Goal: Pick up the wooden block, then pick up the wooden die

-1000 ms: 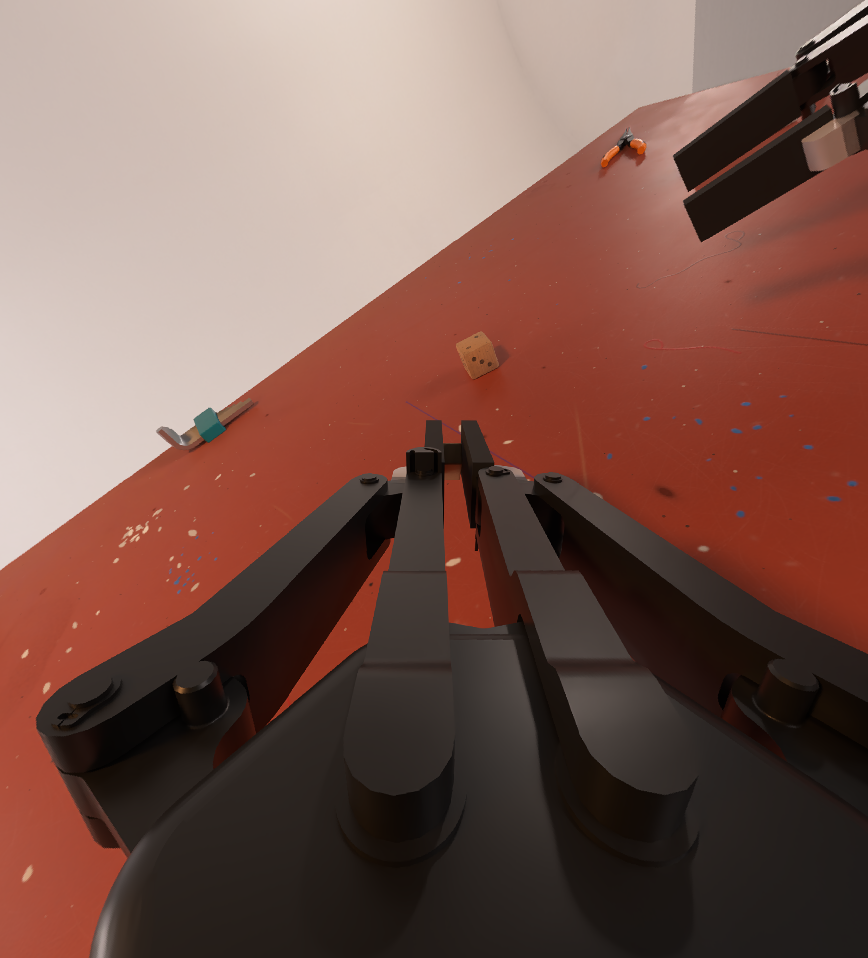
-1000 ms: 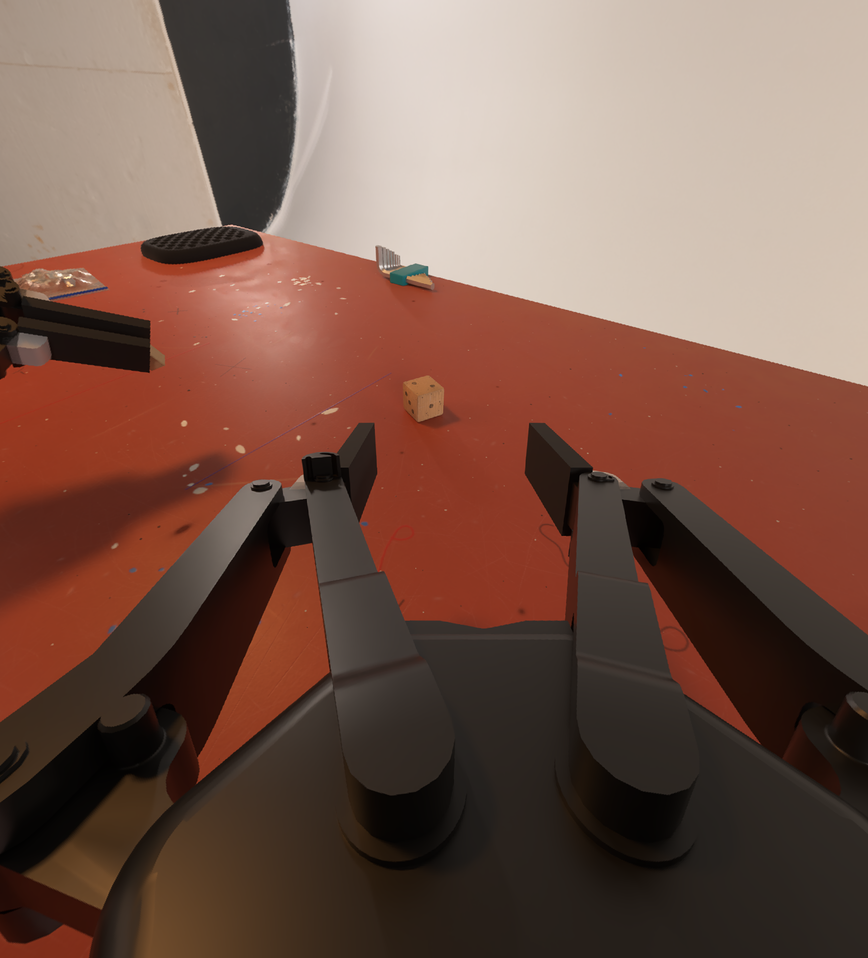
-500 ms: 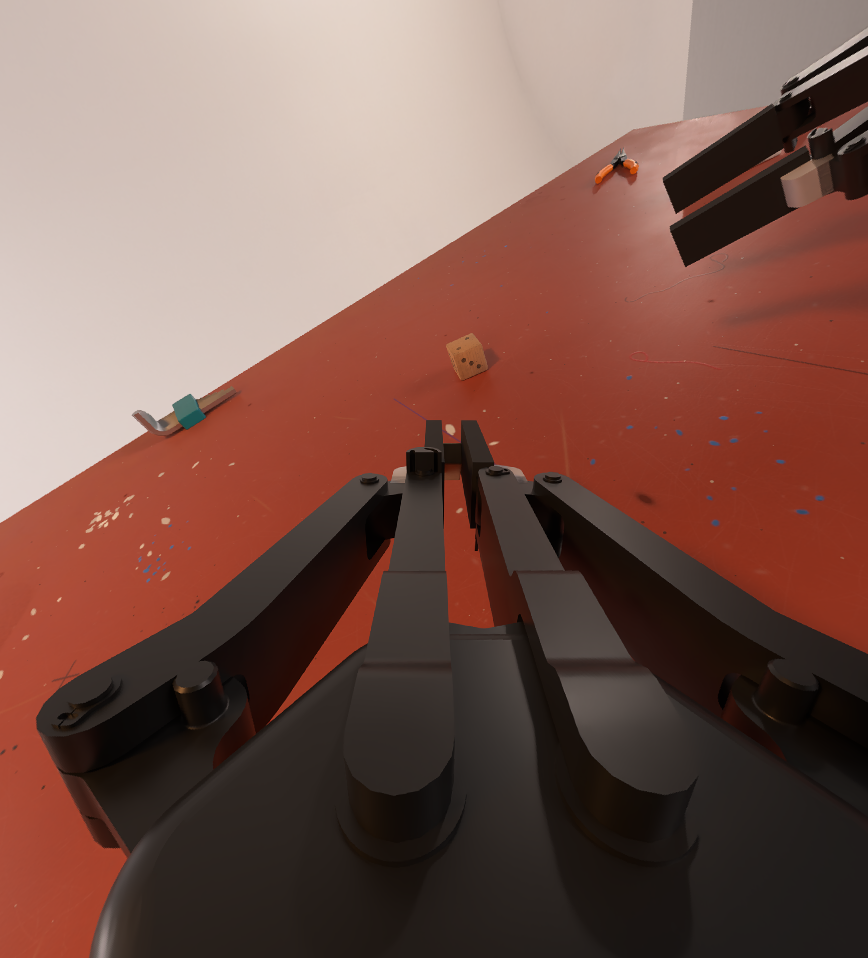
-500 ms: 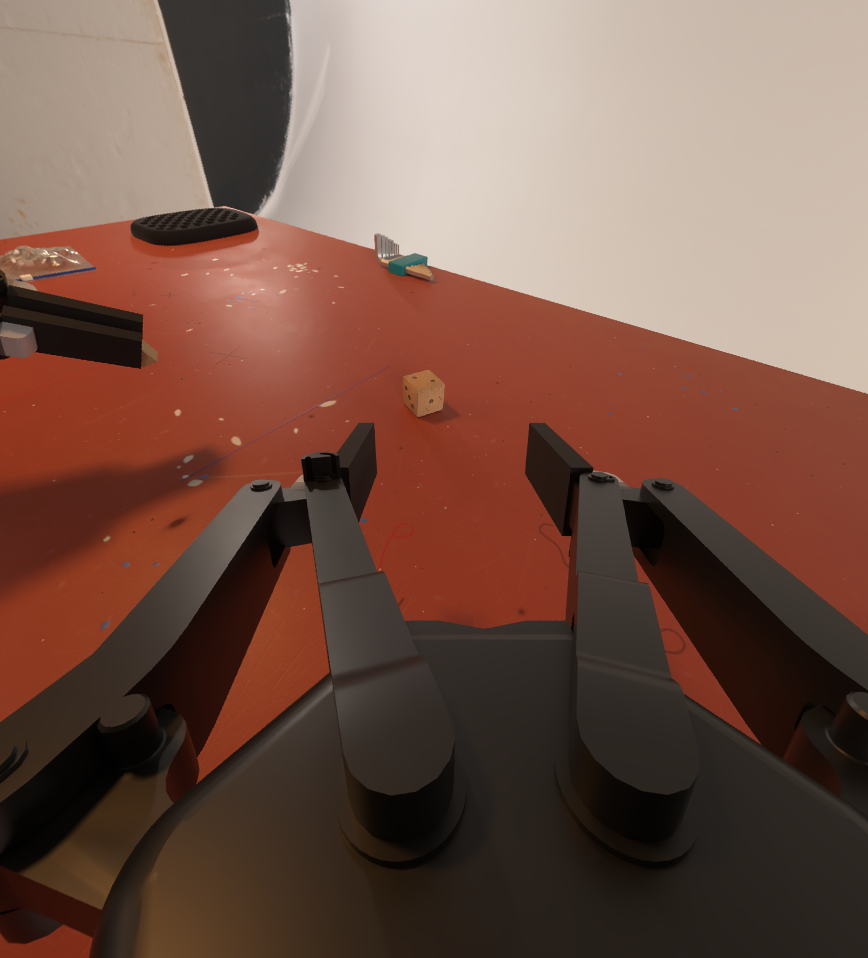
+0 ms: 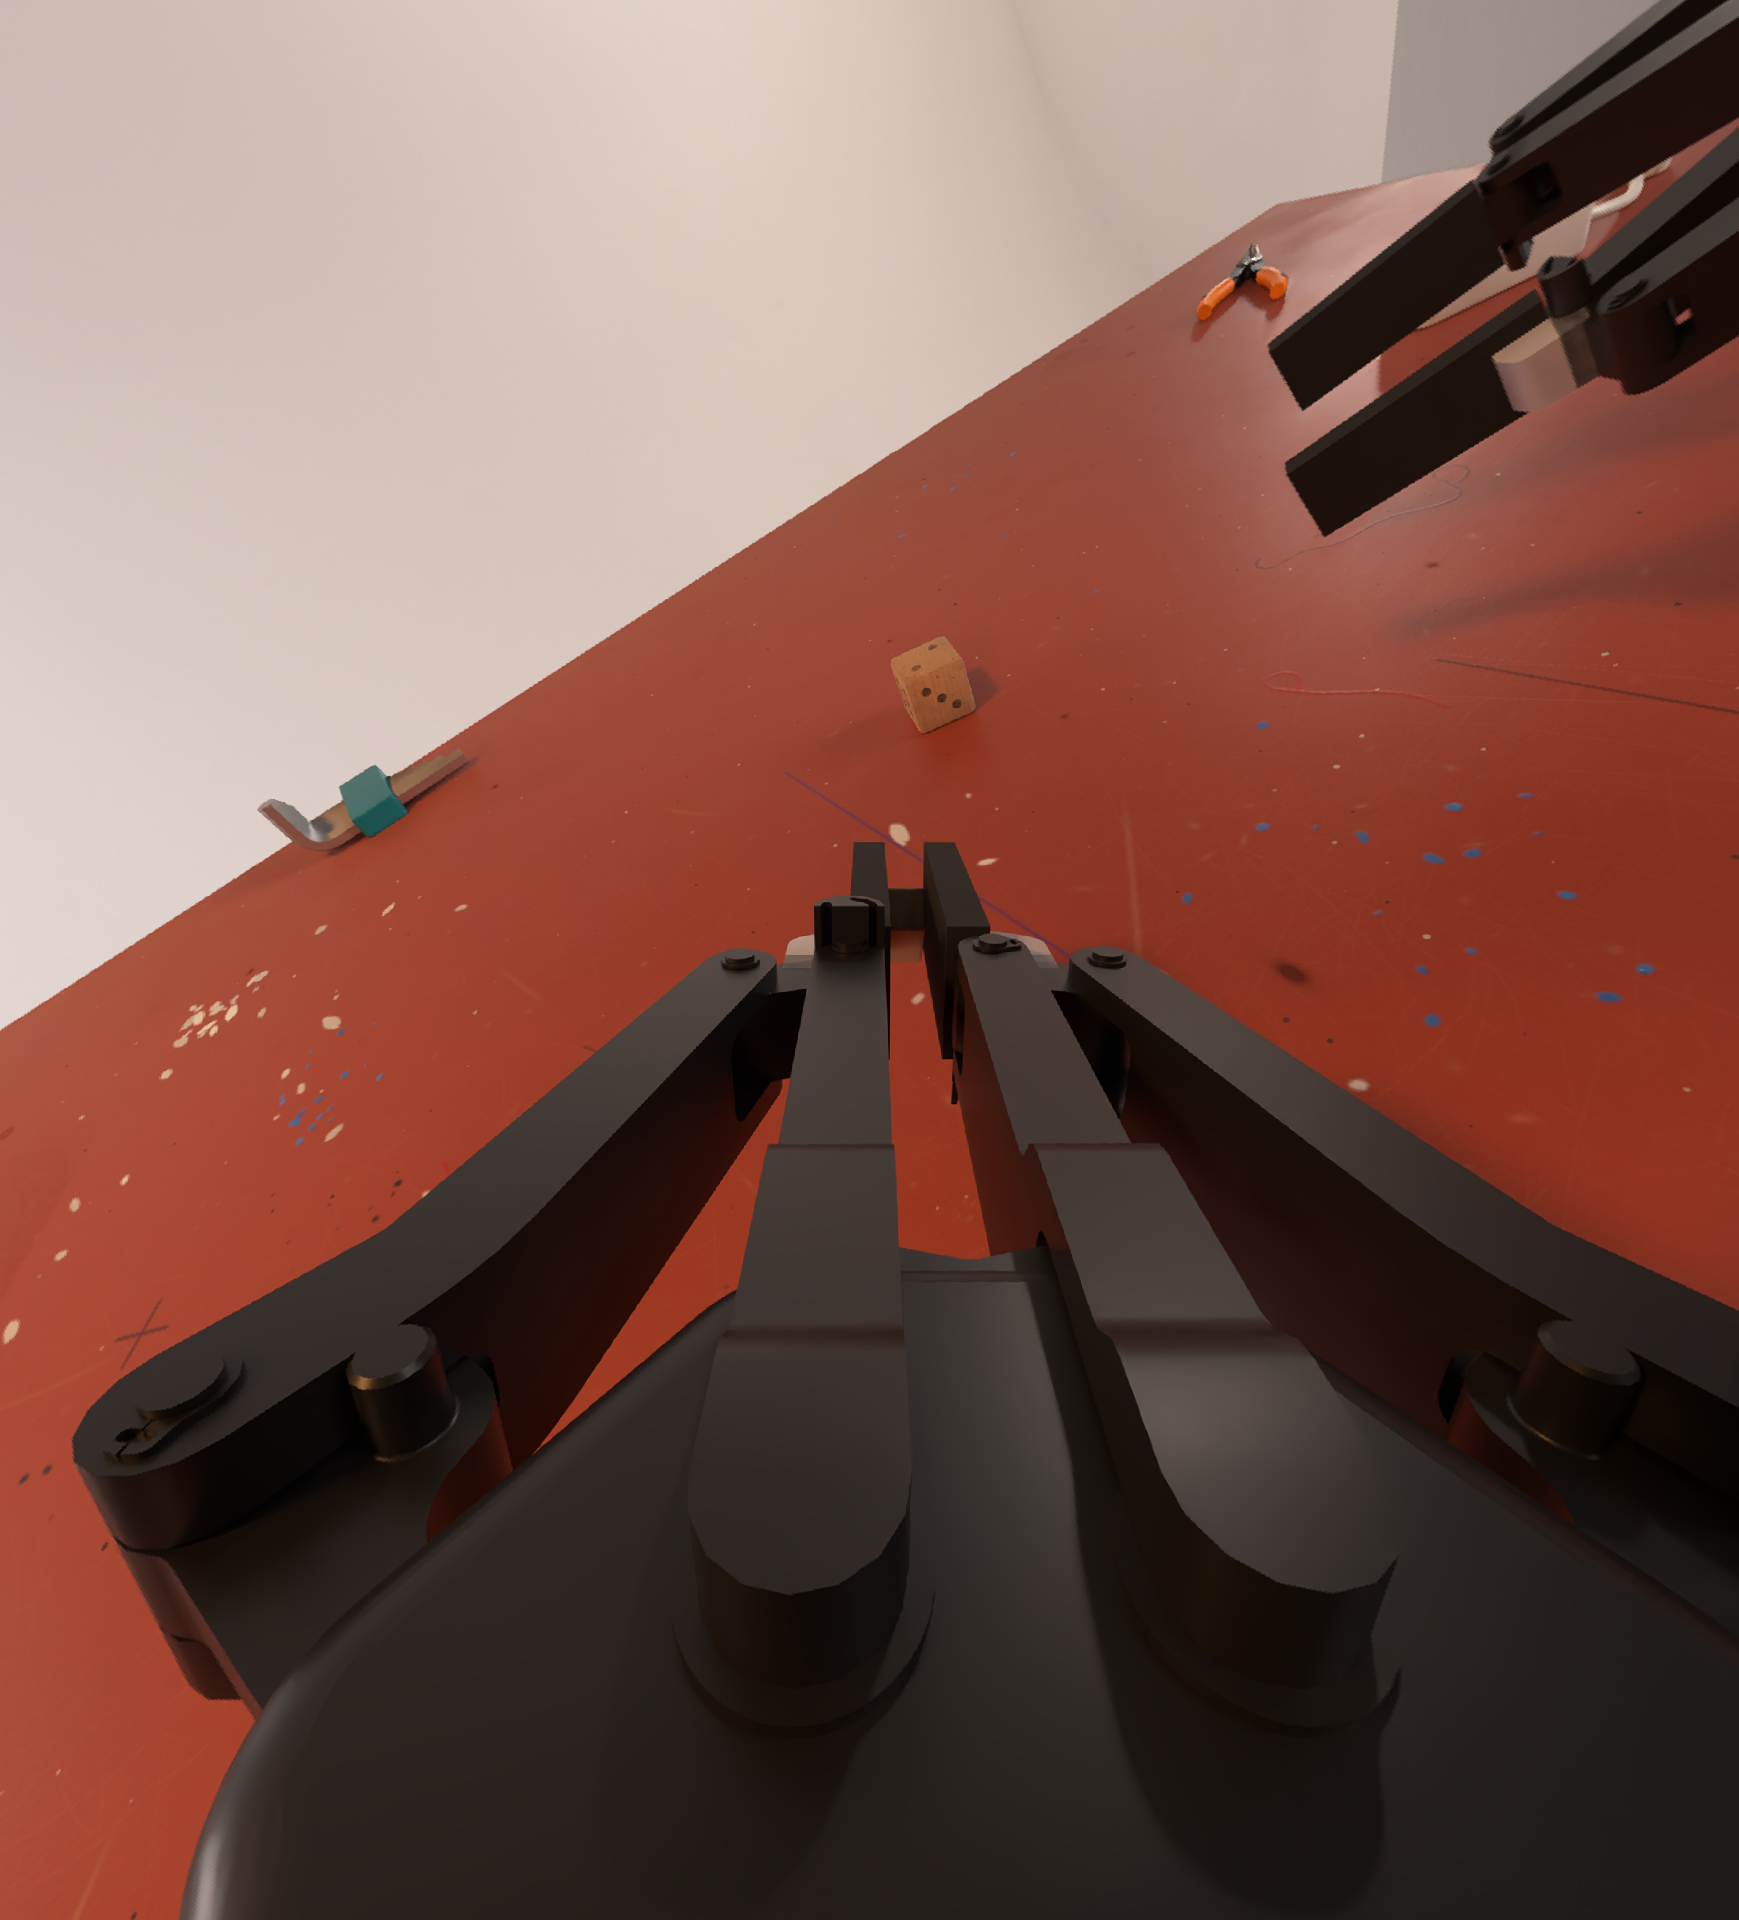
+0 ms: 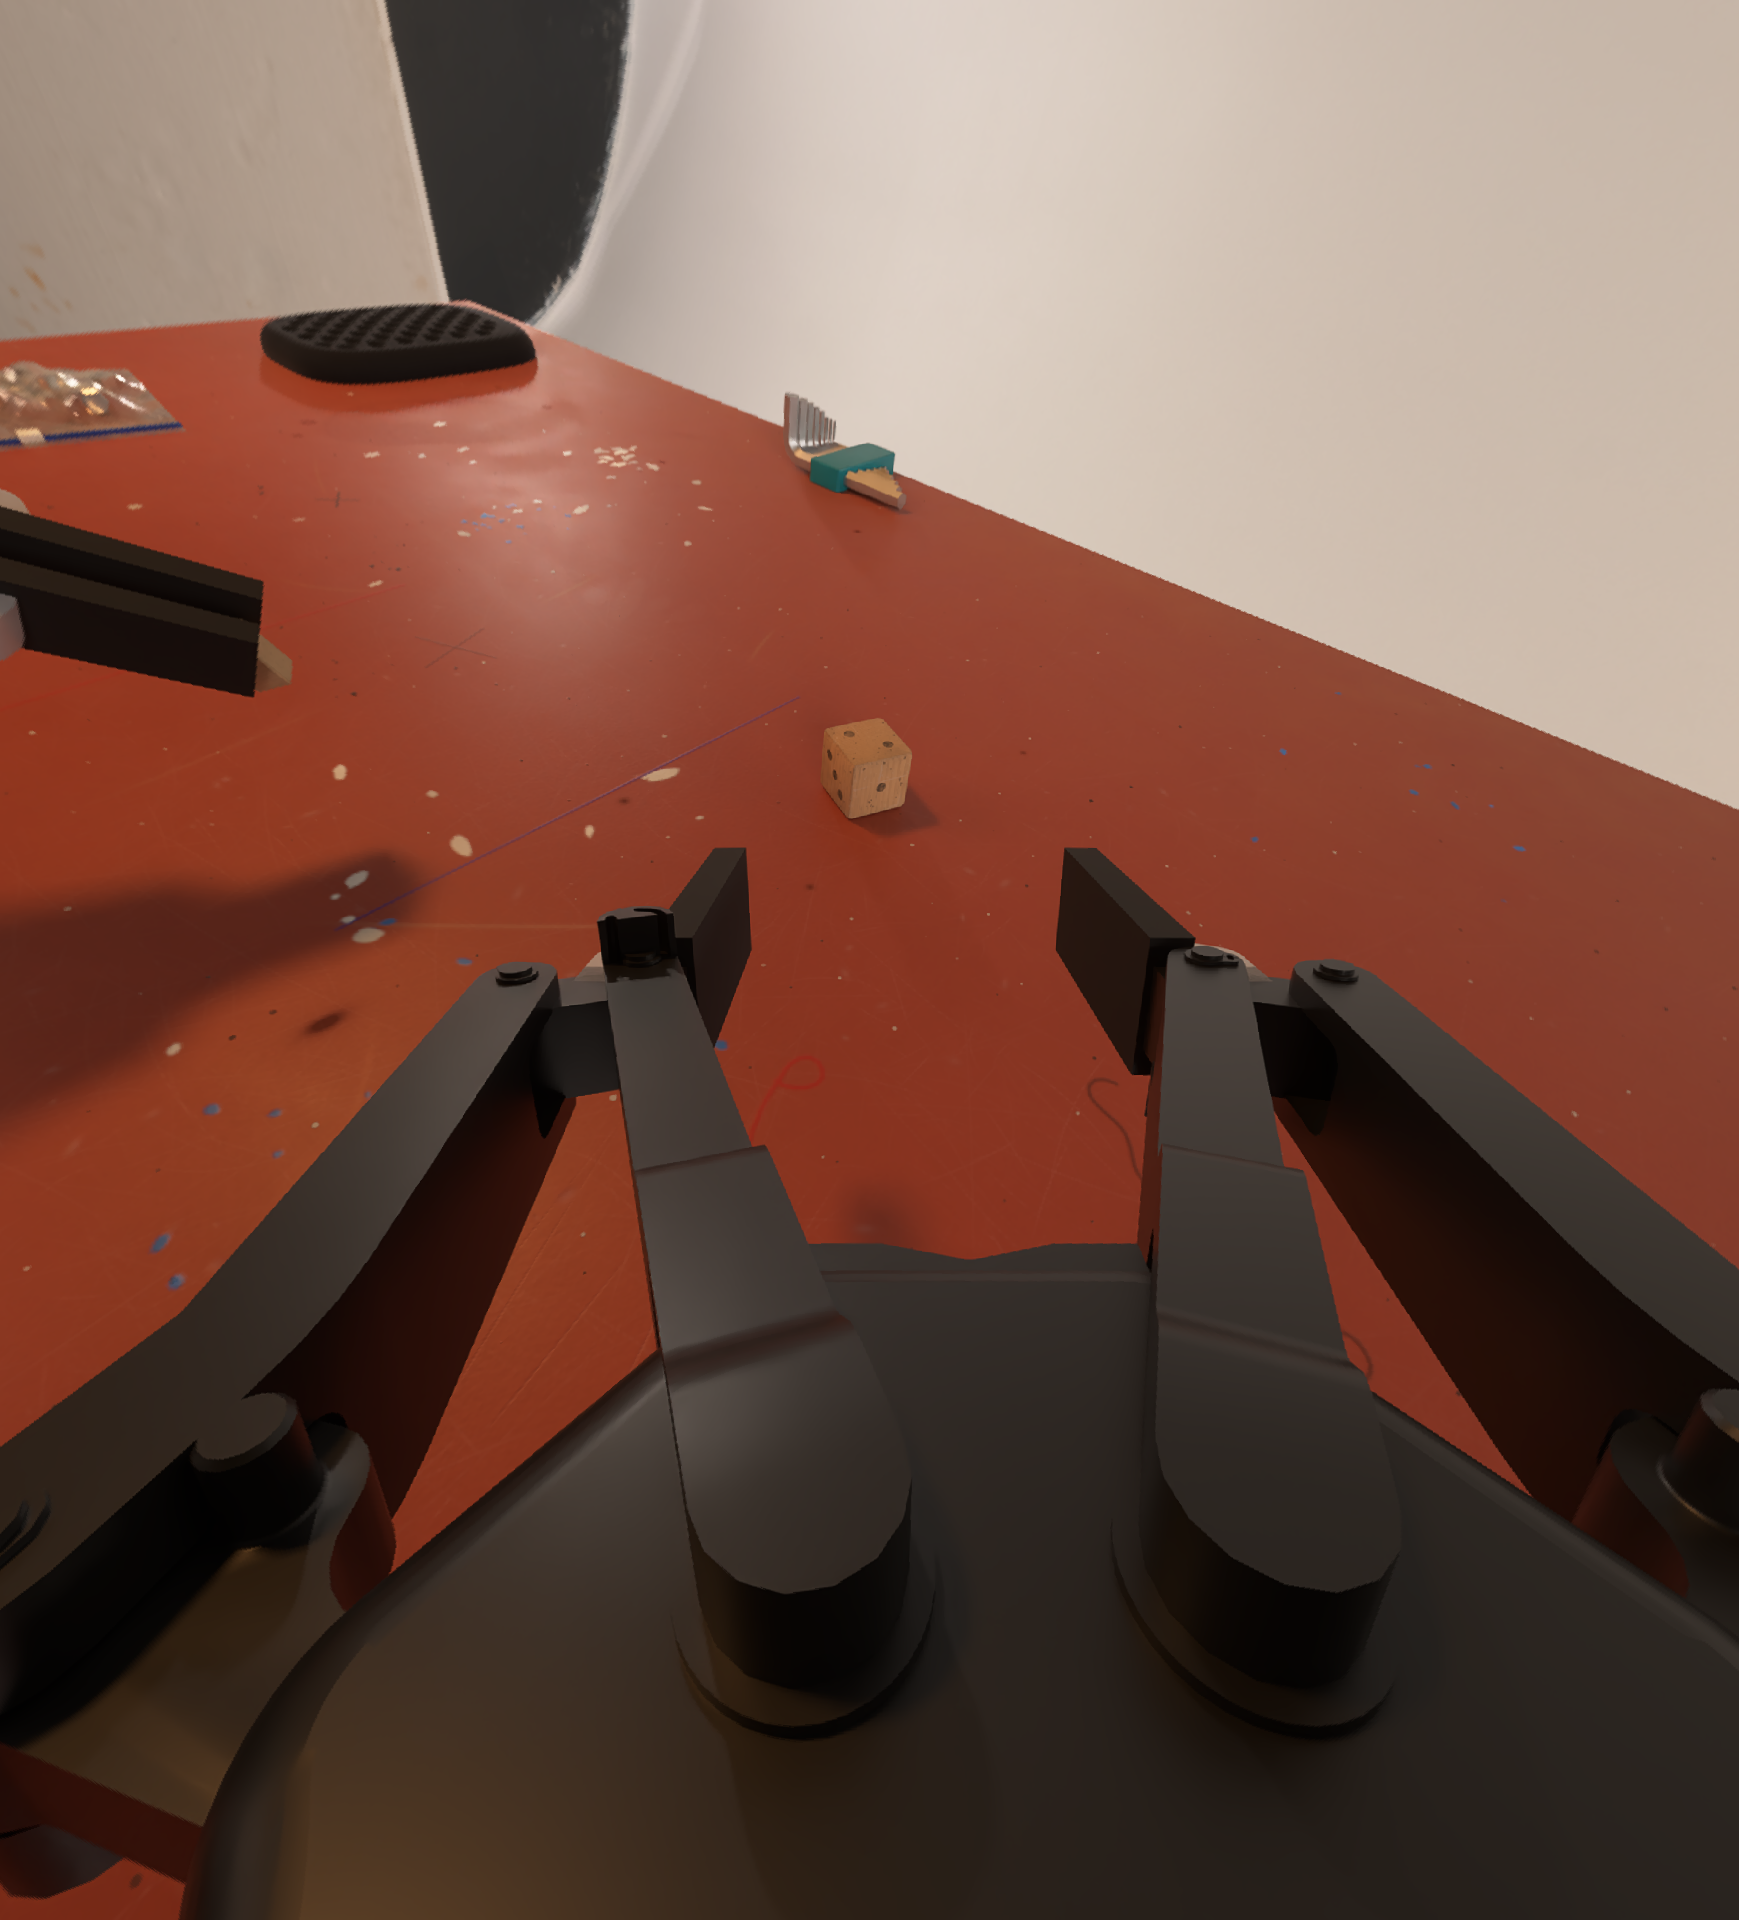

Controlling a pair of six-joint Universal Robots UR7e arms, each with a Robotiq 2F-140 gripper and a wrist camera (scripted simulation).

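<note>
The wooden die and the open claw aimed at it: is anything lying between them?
No. In the right wrist view, only bare red table separates the right gripper from the wooden die.

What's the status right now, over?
Left gripper shut on wooden block, held above the table. Right gripper open, empty. Wooden die lies just ahead of it, path clear.

On the table [image 6: 1156, 644] the die [image 6: 866, 768] lies ahead of the right claw [image 6: 901, 914], between both claws. Left claw [image 6: 257, 644] hangs to its left. Behind the die, at the table's far edge, lie the hex keys [image 6: 844, 457]; farther left a pad [image 6: 397, 343] and a packet [image 6: 65, 400]. Pliers [image 5: 1242, 283] lie beyond the right claw.
</note>
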